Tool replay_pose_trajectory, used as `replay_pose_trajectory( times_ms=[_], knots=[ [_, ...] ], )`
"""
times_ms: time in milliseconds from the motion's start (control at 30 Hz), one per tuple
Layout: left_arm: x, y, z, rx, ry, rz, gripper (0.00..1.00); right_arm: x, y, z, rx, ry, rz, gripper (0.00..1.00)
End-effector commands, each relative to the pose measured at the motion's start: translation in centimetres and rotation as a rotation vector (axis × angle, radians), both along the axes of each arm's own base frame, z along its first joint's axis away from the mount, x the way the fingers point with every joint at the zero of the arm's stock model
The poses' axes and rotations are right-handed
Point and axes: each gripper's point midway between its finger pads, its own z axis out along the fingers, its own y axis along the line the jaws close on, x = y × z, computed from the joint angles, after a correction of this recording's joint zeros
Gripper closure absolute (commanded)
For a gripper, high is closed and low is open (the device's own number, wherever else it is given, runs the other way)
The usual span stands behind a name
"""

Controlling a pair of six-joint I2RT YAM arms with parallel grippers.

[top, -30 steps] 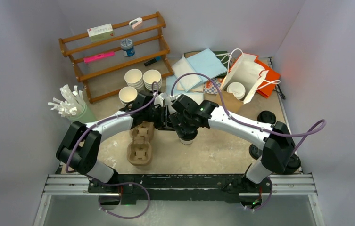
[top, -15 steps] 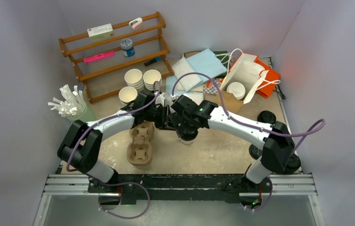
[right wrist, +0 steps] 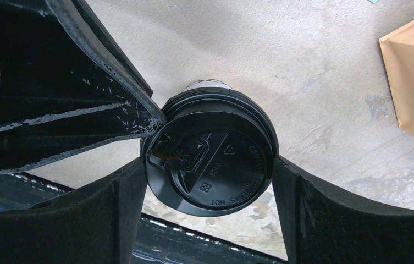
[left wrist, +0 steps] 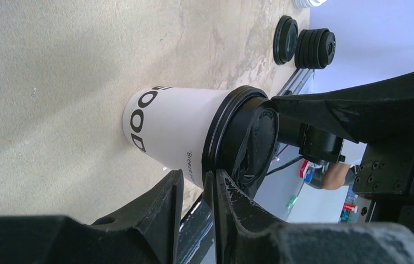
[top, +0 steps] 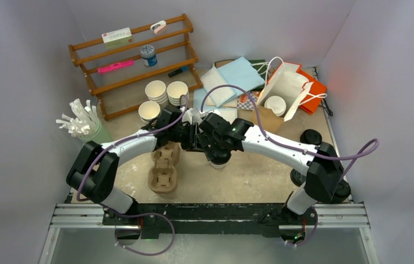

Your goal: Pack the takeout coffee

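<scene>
The takeout coffee here is a white paper cup point(left wrist: 166, 126) with black lettering and a black plastic lid point(right wrist: 210, 154), standing upright on the table. In the top view its lid and some of its white side show under the arms. My right gripper point(right wrist: 209, 165) comes down from above, and its two fingers press the lid's opposite edges. My left gripper point(left wrist: 196, 179) reaches in from the side, its jaws nearly closed with nothing between the fingertips. Both grippers meet at the table's middle point(top: 207, 140).
A brown pulp cup tray point(top: 163, 168) lies just left of the cup. Stacked white cups point(top: 166, 91) and a wooden rack point(top: 133, 60) stand behind. A paper bag point(top: 284, 91) lies at the back right, spare black lids point(left wrist: 314, 47) at the right edge, and a cup of stirrers point(top: 83, 124) to the left.
</scene>
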Motion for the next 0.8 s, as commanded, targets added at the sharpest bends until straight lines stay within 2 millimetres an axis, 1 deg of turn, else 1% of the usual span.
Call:
replay_pose_trajectory(
  times_ms=[0,133,233,300,333,367,467,533,600,667,767],
  knots=[
    [-4.7,1.0,-7.5,0.234,0.115,-0.048,0.73,-5.7,-7.4,-8.9,-0.423,0.263,0.069,0.19],
    [-4.8,1.0,-7.6,0.238,0.115,-0.043,0.73,-5.9,-7.5,-9.0,-0.427,0.266,0.074,0.19],
    [-4.5,0.9,-7.0,0.231,0.101,-0.035,0.73,-6.1,-7.3,-8.6,-0.408,0.275,0.066,0.19],
    [-3.9,0.4,-5.9,0.220,0.080,-0.037,0.73,-6.5,-6.4,-7.9,-0.356,0.297,0.058,0.20],
    [-3.4,0.2,-5.3,0.221,0.066,-0.037,0.72,-6.0,-5.7,-7.2,-0.328,0.277,0.053,0.20],
    [-2.3,-0.2,-4.1,0.214,0.034,-0.037,0.71,-5.6,-5.2,-6.7,-0.309,0.257,0.048,0.20],
    [0.1,-0.4,-1.7,0.198,-0.009,-0.014,0.69,-4.1,-4.1,-5.2,-0.281,0.207,0.026,0.22],
    [1.6,-0.3,0.0,0.160,-0.028,0.022,0.68,-3.3,-3.5,-4.3,-0.264,0.176,0.013,0.23],
    [2.8,0.1,1.6,0.122,-0.051,0.063,0.67,-2.9,-3.1,-3.6,-0.244,0.164,0.001,0.23],
    [3.6,0.5,2.9,0.093,-0.070,0.096,0.66,-2.7,-2.9,-3.1,-0.224,0.155,-0.010,0.24],
    [4.1,0.8,5.1,0.036,-0.100,0.117,0.64,-2.6,-2.8,-2.4,-0.192,0.145,-0.029,0.24]
  ],
)
